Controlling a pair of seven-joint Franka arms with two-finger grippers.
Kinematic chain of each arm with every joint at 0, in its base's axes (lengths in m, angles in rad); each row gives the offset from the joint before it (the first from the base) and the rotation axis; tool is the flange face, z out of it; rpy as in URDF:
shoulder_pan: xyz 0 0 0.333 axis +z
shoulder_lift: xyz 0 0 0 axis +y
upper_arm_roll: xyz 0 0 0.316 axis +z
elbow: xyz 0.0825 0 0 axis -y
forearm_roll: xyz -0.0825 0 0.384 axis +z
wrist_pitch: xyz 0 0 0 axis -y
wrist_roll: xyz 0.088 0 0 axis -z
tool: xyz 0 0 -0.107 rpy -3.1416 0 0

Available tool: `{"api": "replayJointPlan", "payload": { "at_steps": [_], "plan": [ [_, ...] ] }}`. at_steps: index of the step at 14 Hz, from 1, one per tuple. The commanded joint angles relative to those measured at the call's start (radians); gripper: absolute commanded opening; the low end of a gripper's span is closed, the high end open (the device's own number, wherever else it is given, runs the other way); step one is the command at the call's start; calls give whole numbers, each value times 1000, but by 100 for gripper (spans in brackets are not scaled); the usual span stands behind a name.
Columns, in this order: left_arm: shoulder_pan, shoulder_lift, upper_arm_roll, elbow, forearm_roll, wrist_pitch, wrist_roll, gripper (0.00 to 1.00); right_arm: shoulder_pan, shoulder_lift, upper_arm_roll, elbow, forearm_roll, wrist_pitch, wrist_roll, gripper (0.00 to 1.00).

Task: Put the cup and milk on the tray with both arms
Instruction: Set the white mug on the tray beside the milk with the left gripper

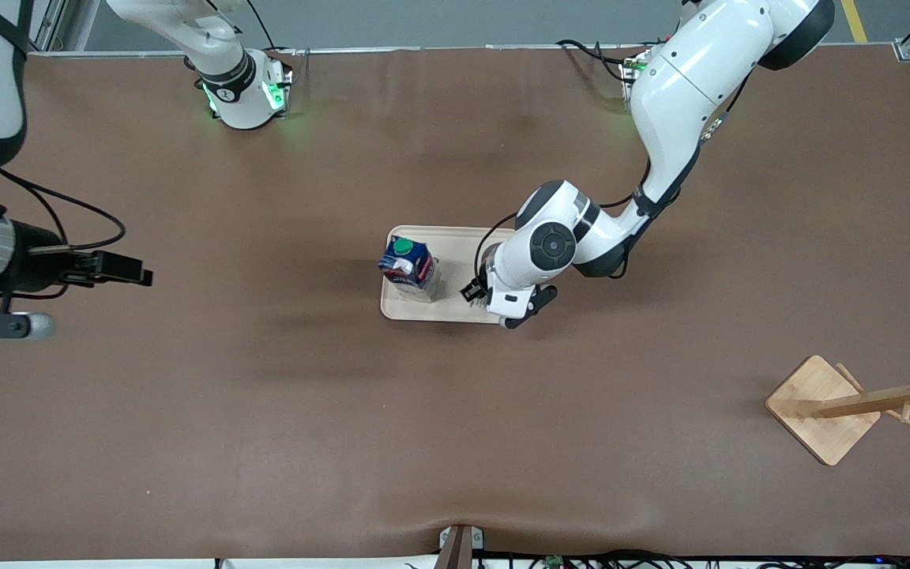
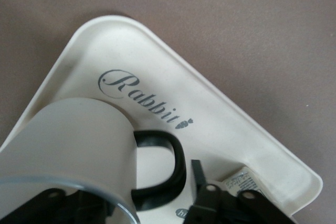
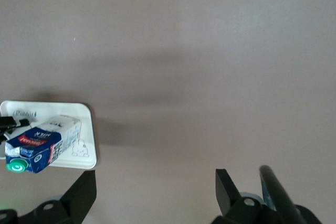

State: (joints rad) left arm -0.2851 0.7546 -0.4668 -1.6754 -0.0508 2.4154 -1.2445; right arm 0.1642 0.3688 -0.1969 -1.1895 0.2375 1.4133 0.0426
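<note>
Wooden rack [image 1: 822, 407] unused; cup [image 2: 73, 150] and milk [image 1: 408, 267] stand on tray [image 1: 455, 237] — my left gripper [image 1: 502, 304] loosening around cup, right gripper [image 3: 152, 195] open, drawing away.

The tray [image 2: 157, 66] bears the script word "Rabbit" near one corner, closed off by a small carrot mark; the milk carton [image 3: 37, 148] carries a red label whose lettering cannot be made out.
</note>
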Motion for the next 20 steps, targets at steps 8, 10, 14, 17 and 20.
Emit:
{"api": "replayJointPlan", "payload": {
  "at_steps": [8, 10, 14, 17, 20],
  "plan": [
    [18, -127, 46, 209, 28, -320, -21, 100, -64, -76, -13, -18, -20, -17, -256, 100],
    [20, -184, 97, 232, 32, -384, -15, 100, -66, -76, -16, -6, -21, -4, -256, 100],
    [24, -274, 140, 238, 213, -488, -10, 100, -22, -131, -1, -28, -114, -19, -245, 100],
    [32, -337, 178, 238, 307, -579, 48, 100, -8, -252, -3, -218, -121, 94, -244, 100],
    [93, -383, 177, 238, 309, -596, 161, 100, 3, -343, -4, -367, -122, 125, -172, 100]
  ]
}}
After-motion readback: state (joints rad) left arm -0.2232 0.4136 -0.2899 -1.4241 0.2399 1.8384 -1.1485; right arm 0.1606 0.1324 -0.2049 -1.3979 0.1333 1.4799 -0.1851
